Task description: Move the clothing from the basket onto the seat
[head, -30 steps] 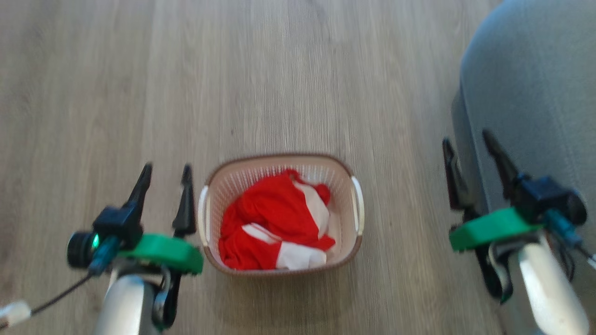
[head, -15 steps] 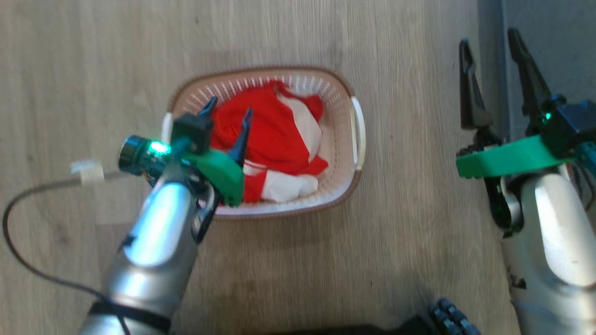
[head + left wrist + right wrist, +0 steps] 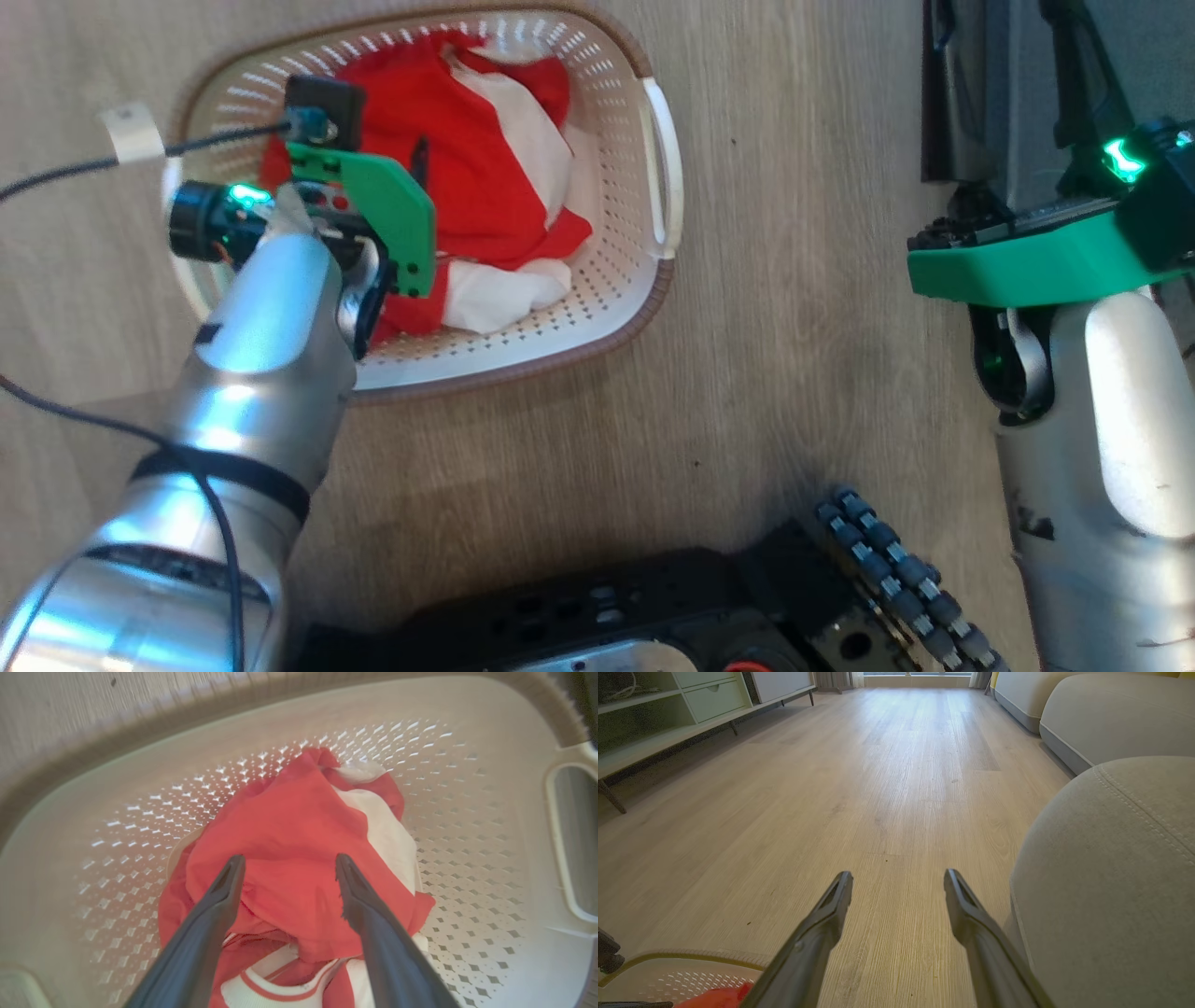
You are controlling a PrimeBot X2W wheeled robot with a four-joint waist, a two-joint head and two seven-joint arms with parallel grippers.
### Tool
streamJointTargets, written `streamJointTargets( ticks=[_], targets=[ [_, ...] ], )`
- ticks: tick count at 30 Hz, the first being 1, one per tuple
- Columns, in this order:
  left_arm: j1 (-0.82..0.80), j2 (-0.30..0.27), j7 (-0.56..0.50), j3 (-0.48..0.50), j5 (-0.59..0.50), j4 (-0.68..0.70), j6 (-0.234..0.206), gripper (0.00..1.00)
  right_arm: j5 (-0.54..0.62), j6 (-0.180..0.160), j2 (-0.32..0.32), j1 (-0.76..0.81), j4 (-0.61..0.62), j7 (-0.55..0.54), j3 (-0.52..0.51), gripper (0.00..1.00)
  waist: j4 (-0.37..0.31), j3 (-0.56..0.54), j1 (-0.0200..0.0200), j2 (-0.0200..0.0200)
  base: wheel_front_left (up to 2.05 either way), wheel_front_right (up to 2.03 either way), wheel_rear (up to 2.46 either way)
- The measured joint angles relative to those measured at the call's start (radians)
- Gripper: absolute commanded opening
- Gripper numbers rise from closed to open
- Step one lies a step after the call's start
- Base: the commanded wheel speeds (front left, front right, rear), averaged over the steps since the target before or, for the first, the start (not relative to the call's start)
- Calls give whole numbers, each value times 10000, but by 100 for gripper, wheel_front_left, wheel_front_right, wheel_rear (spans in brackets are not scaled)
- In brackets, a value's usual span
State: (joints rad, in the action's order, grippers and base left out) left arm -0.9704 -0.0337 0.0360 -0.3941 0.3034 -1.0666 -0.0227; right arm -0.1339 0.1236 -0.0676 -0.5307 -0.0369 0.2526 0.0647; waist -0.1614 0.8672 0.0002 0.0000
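Note:
The cream perforated basket (image 3: 611, 280) with a brown rim stands on the floor at the upper left of the head view. Bright red and white clothing (image 3: 476, 177) lies bunched inside it. My left gripper (image 3: 288, 858) reaches down into the basket, open, with both fingertips still above the red fabric (image 3: 299, 849) and nothing between them. My right gripper (image 3: 899, 875) hangs open and empty over the floor, just left of the grey seat (image 3: 1111, 882). A corner of the basket (image 3: 668, 970) shows at the lower left of the right wrist view.
My black wheeled base (image 3: 896, 579) fills the bottom of the head view. A cable (image 3: 93, 163) runs from the left wrist across the basket's left side. A low cabinet (image 3: 668, 718) lines the far left; more grey cushions (image 3: 1111, 714) lie behind the seat. Wood floor (image 3: 794, 280) separates basket and seat.
The head camera has tilted down, shifting the whole picture. My left gripper has gone from beside the basket into it, above the clothing. The right gripper stays by the seat.

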Motion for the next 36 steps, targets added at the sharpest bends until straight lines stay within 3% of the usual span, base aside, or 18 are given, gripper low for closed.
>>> streamJointTargets(
  ticks=[11, 23, 24, 26, 27, 36],
  targets=[
    [-1360, -267, -54, -240, -232, -1703, -257, 100, -456, 0, 42, -206, 382, 2, 178, 100, -590, 996, -1, 0, 0, 0, 0],
    [-1498, -422, -347, -579, -274, -2138, -230, 100, -890, 0, 52, -257, 623, 31, 159, 100, -813, 1552, -2, 0, 0, 0, 0],
    [-1513, -430, -347, -596, -322, -2144, -207, 80, -901, 0, 54, -257, 644, 31, 159, 100, -825, 1580, -1, 0, 0, 0, 0],
    [-1522, -451, -328, -652, -322, -2161, -182, 7, -984, 0, 58, -257, 648, 31, 155, 100, -863, 1606, -1, 0, 0, 0, 0],
    [-1522, -454, -226, -662, -322, -2171, -150, 0, -1007, 2, 58, -257, 648, 31, 123, 100, -871, 1599, -1, 0, 0, 0, 0],
    [-1192, -259, 1643, -514, 159, -2059, 397, 0, -890, 0, 65, 227, 366, 31, -293, 100, -547, 591, -2, 0, 0, 0, 0]
  ],
)
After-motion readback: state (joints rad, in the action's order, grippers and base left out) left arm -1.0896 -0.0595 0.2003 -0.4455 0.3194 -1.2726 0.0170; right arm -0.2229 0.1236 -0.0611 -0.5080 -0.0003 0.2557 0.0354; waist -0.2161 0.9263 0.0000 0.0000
